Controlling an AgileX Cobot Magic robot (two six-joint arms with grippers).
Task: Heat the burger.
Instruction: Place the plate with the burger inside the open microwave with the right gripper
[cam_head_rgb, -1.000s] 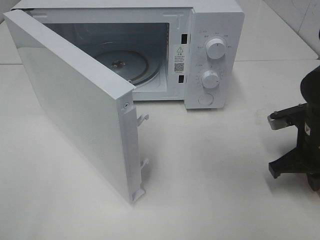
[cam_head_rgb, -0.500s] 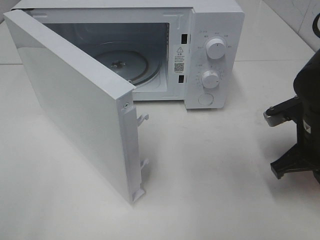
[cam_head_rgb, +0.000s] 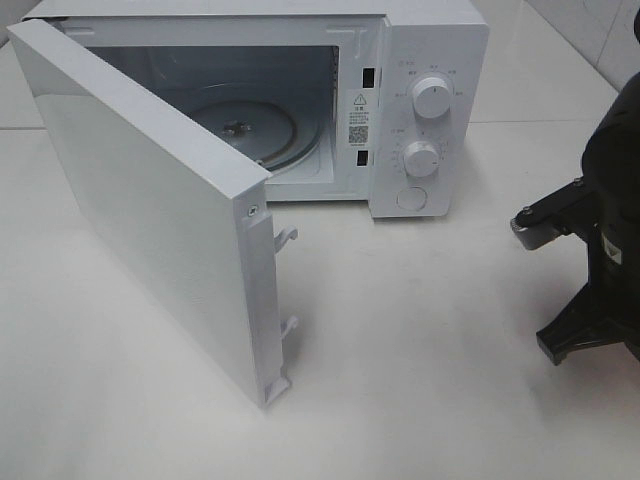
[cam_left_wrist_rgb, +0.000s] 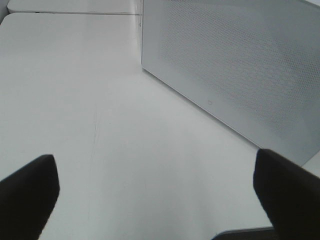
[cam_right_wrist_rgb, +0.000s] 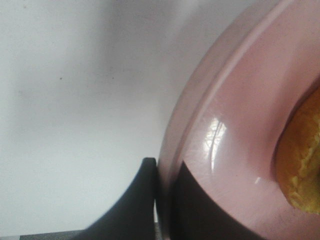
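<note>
My right pincer (cam_right_wrist_rgb: 164, 200) is clamped narrow on the rim of the pink plate (cam_right_wrist_rgb: 235, 125). The burger (cam_right_wrist_rgb: 300, 160) sits on that plate, and only its bun edge shows. The burger and most of the plate are outside the overhead frame, off its right side. The microwave (cam_head_rgb: 430, 60) lies left of my right arm and farther back, door (cam_head_rgb: 140, 220) swung wide, glass tray (cam_head_rgb: 250, 125) inside with nothing on it. My left pincer (cam_left_wrist_rgb: 155, 195) is wide and holds nothing, beside the door's outer face. I judge the right arm is the 1 to carry it in.
</note>
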